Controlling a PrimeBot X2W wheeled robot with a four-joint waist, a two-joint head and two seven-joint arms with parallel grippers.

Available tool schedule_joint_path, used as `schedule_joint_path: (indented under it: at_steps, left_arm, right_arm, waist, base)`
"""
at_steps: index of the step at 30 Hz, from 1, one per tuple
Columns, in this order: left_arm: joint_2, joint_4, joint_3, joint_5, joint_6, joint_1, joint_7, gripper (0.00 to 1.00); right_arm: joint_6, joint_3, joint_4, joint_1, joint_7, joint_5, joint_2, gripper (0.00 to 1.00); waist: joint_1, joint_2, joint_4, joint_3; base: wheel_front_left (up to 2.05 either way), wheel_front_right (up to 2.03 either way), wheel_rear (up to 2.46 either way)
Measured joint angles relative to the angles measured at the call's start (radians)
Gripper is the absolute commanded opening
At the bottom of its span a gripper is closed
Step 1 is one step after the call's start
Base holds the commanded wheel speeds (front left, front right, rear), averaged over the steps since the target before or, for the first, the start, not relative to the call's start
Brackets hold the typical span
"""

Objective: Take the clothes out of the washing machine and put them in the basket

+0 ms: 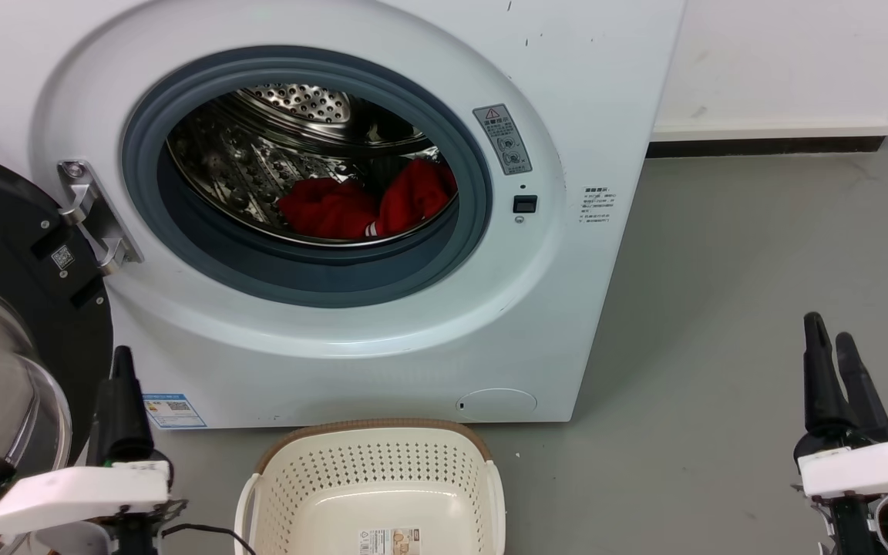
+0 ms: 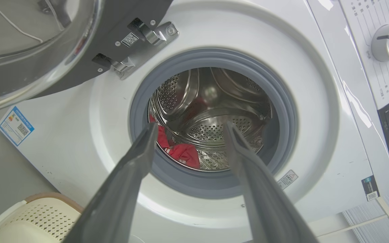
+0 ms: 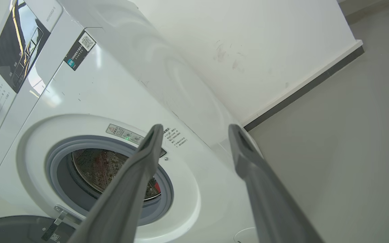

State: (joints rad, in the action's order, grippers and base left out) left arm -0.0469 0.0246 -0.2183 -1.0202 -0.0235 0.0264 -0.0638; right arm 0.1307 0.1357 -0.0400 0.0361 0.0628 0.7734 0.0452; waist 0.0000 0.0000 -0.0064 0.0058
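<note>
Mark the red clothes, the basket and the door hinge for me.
red clothes [image 1: 332, 210], head view: middle of the left red heap.
basket [image 1: 371, 466], head view: its perforated far wall.
door hinge [image 1: 97, 220], head view: middle of the metal bracket.

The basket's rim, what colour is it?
The rim is brown, best seen in the head view.

No wording is legible to me. The washer [image 1: 336, 362] carries a warning sticker [image 1: 502, 139] with a red triangle, a blue label [image 1: 174, 410] low on its front, and a QR code [image 1: 62, 257] on its door [image 1: 5, 223]. The basket [image 1: 375, 425] holds a bottom label [image 1: 390, 540], unreadable.
</note>
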Motion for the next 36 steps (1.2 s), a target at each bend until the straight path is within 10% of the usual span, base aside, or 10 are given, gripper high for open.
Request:
schedule_joint_path:
  at_steps: [11, 36]
  left_arm:
    - [0.0, -0.097, 0.131, 0.259, 0.017, -0.042, -0.034, 1.0]
    - [-0.104, -0.142, 0.384, 0.624, 0.24, -0.083, -0.108, 1.0]
  right_arm:
    - [0.0, -0.066, 0.083, -0.016, 0.034, -0.277, 0.0, 1.0]
    - [0.0, -0.102, 0.07, -0.063, 0.107, -0.675, 0.002, 1.0]
  waist:
    - [0.0, 0.0, -0.002, 0.001]
    - [0.0, 0.0, -0.011, -0.006]
  base:
    - [0.0, 0.0, 0.0]
    - [0.0, 0.0, 0.0]
